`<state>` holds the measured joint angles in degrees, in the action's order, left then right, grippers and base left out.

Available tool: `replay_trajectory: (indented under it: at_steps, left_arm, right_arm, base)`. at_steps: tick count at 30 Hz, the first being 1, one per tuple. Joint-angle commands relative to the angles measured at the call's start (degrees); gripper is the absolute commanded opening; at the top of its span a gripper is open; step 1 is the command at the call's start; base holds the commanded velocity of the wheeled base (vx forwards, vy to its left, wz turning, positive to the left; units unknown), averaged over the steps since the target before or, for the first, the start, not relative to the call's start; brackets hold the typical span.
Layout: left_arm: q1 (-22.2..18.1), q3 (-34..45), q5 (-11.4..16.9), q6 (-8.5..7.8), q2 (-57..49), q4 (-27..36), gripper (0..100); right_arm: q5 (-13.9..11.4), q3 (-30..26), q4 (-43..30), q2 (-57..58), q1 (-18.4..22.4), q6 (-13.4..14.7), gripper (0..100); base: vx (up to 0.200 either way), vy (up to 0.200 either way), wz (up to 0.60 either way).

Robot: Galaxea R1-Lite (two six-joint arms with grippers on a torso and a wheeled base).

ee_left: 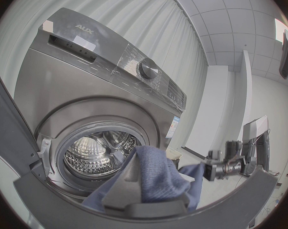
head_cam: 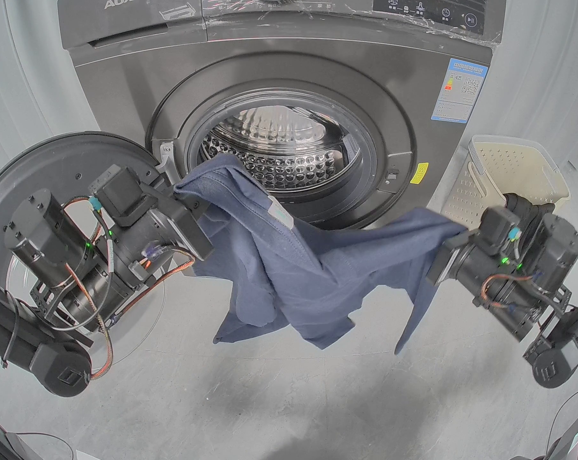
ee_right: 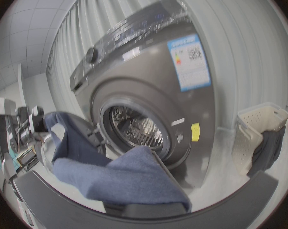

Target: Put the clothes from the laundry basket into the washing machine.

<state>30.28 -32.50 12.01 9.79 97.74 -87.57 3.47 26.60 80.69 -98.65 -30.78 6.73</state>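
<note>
A blue shirt (head_cam: 302,257) hangs spread between my two grippers in front of the open drum (head_cam: 279,142) of the grey washing machine (head_cam: 270,71). My left gripper (head_cam: 190,209) is shut on the shirt's left end near the drum's lower left rim. My right gripper (head_cam: 452,241) is shut on the right end, lower and off to the right. In the left wrist view the shirt (ee_left: 160,175) drapes over my finger (ee_left: 126,185). The right wrist view has the blue cloth (ee_right: 134,175) across its gripper, and the drum (ee_right: 136,129) beyond.
The round door (head_cam: 46,174) stands swung open on the left, behind my left arm. A cream laundry basket (head_cam: 513,174) sits right of the machine, with a dark garment (ee_right: 268,150) hanging over its side. Bare grey floor (head_cam: 289,397) lies below the shirt.
</note>
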Motion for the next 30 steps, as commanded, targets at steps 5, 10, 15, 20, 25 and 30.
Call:
replay_trajectory:
  at_steps: [5,10,15,20,25,30]
  left_arm:
    - [2.06,-1.78,-0.67,0.05,0.08,-0.77,0]
    - [3.38,-1.51,-0.67,0.14,-1.06,-0.77,0]
    - [3.82,-1.51,-0.58,0.23,-1.15,-0.77,0]
    - [4.96,-1.51,-0.41,0.32,-2.73,-0.77,0]
    - [6.98,-0.99,-0.23,0.32,-3.53,-0.85,0]
    - [8.65,-0.99,0.12,0.32,-5.11,-0.68,0]
  right_arm:
    - [0.04,-8.93,0.96,-11.92,-9.47,2.50,100]
    - [-0.66,-13.59,0.96,-15.35,-12.55,2.32,100]
    - [-0.84,-16.58,3.42,-17.28,-15.10,2.59,100]
    - [-0.84,-16.05,4.30,-17.02,-14.48,2.41,100]
    - [-0.75,-11.83,4.48,-17.28,-13.96,2.76,100]
    - [-0.84,-6.30,5.62,-16.75,-14.75,2.50,100]
  base:
    - [0.000,0.000,0.00]
    - [0.000,0.000,0.00]
    - [0.000,0.000,0.00]
    - [0.000,0.000,0.00]
    - [0.000,0.000,0.00]
    - [0.000,0.000,0.00]
